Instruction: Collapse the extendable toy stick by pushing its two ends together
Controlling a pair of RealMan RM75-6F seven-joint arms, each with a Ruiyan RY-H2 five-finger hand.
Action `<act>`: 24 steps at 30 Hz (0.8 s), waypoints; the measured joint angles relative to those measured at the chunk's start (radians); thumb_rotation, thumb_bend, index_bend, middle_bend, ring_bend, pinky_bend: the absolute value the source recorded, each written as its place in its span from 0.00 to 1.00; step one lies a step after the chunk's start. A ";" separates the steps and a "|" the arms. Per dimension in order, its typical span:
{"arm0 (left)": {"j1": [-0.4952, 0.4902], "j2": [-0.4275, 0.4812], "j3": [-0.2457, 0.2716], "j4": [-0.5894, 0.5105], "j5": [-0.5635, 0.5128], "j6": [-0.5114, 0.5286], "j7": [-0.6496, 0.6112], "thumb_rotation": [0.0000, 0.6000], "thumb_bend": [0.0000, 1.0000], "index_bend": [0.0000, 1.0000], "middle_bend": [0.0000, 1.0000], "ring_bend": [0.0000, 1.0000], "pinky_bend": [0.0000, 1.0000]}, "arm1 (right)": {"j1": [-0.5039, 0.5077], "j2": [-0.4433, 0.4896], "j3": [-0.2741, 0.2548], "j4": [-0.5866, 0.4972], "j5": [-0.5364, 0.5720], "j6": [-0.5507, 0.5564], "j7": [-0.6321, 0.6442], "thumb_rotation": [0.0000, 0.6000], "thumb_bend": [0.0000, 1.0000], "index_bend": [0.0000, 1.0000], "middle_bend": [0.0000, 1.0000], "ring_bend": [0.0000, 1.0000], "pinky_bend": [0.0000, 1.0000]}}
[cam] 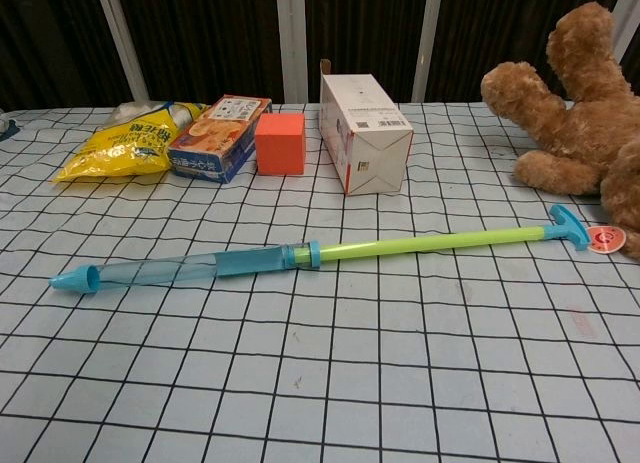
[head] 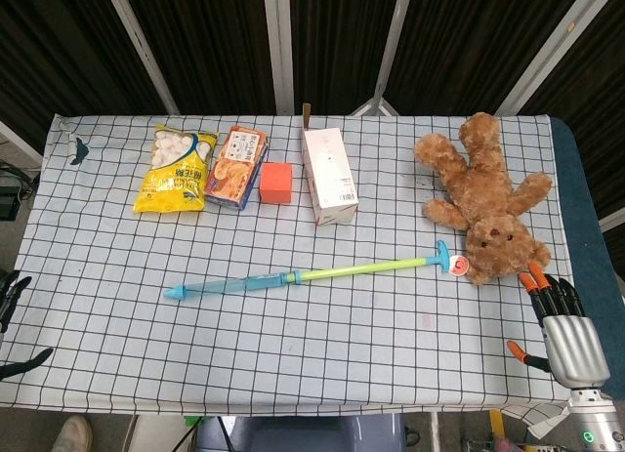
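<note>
We are seeing only dark fingertips of the left hand [head: 12, 294] at the table's left edge; we cannot tell their state. The toy stick [head: 308, 273] is lying fully extended mid-table, untouched. The right hand [head: 564, 320] is hovering nearby, fingers loosely extended, holding nothing.

Checkered tablecloth [head: 98, 257] covers the table. Along the far side, a row: yellow snack bag [head: 177, 169] lying flat at the left, an orange and blue snack box [head: 237, 167] just beside it, then a small orange cube [head: 276, 183] close to the box. Right of the cube, a white carton [head: 328, 176] lies on its side, long axis running front to back, label panel facing the chest camera. Brown teddy bear [head: 483, 198] sprawls at the right side, head toward the near edge. Dark slatted wall with white bars [head: 279, 42] behind the table.
</note>
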 measured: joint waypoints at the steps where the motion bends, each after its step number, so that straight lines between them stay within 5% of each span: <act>1: 0.000 0.000 0.000 0.000 0.000 0.000 0.000 1.00 0.10 0.00 0.00 0.00 0.00 | 0.000 0.001 0.000 0.000 0.001 -0.001 0.001 1.00 0.21 0.00 0.00 0.00 0.00; 24: -0.001 0.004 0.001 -0.004 0.002 -0.002 -0.004 1.00 0.10 0.00 0.00 0.00 0.00 | 0.016 0.011 0.006 -0.006 -0.012 -0.009 0.033 1.00 0.21 0.00 0.00 0.00 0.00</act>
